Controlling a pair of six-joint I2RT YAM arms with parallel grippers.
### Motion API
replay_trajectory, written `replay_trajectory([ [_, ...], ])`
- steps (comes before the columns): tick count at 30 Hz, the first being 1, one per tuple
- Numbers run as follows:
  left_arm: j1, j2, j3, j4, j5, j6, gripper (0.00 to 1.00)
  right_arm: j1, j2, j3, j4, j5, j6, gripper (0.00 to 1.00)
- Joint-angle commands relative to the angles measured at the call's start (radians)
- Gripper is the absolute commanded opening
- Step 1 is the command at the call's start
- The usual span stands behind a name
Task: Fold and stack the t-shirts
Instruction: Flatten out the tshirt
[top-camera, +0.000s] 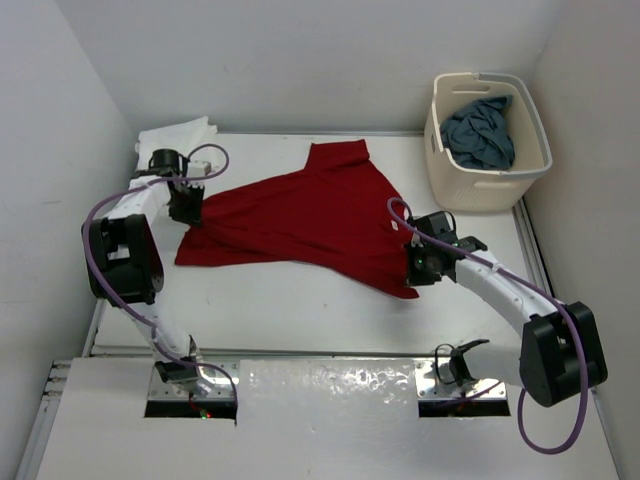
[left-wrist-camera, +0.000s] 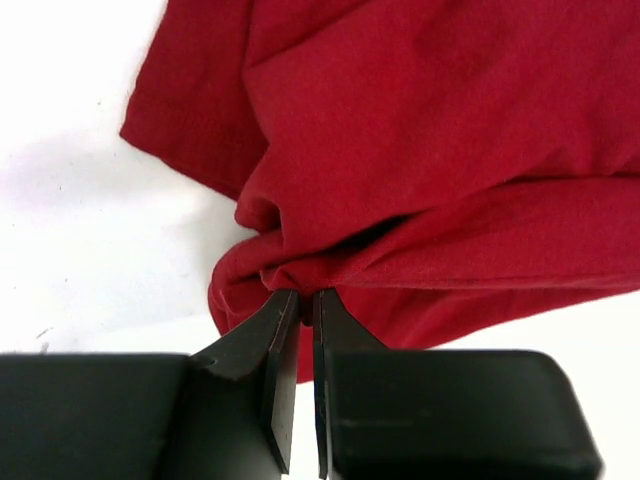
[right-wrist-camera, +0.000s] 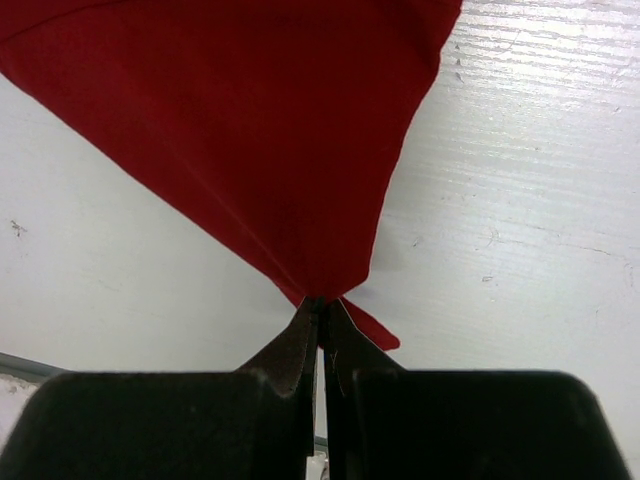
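The red t-shirt (top-camera: 300, 215) lies spread and stretched across the middle of the table. My left gripper (top-camera: 188, 213) is shut on a bunched edge of the red t-shirt (left-wrist-camera: 420, 150) at its left end. My right gripper (top-camera: 418, 268) is shut on a corner of the red t-shirt (right-wrist-camera: 250, 130) at its right end. The white t-shirt (top-camera: 175, 135) lies folded at the far left corner. The blue-grey t-shirt (top-camera: 480, 130) lies crumpled in the basket.
The cream laundry basket (top-camera: 495, 185) stands at the far right of the table. White walls close in at the left, back and right. Bare white table (top-camera: 290, 310) lies in front of the shirt.
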Motion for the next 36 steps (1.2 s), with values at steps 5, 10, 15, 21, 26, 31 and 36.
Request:
replay_trajectory([
  [5, 0.002, -0.119, 0.041, -0.084, -0.016, 0.068, 0.00, -0.028, -0.004, 0.021, 0.004, -0.015, -0.009, 0.00],
  [10, 0.002, -0.145, 0.046, -0.141, 0.016, 0.088, 0.00, -0.077, -0.031, -0.031, 0.032, -0.083, 0.011, 0.00],
  [15, 0.002, -0.142, 0.086, -0.189, 0.036, 0.096, 0.00, -0.080, -0.031, -0.012, 0.010, -0.093, 0.006, 0.00],
  [21, -0.007, -0.102, 0.177, -0.128, 0.059, 0.061, 0.00, -0.136, 0.044, 0.089, 0.137, -0.142, 0.025, 0.00],
  [26, -0.058, 0.250, 0.966, -0.204, 0.110, -0.087, 0.00, -0.255, 0.488, 0.936, 0.009, -0.169, -0.005, 0.00],
  [31, -0.086, 0.082, 0.993, 0.255, 0.006, -0.114, 0.00, -0.301, 0.707, 1.772, -0.151, -0.110, 0.011, 0.00],
  [36, -0.086, 0.113, 1.094, 0.248, 0.071, -0.082, 0.00, -0.305, 0.350, 1.255, 0.172, -0.066, 0.017, 0.00],
])
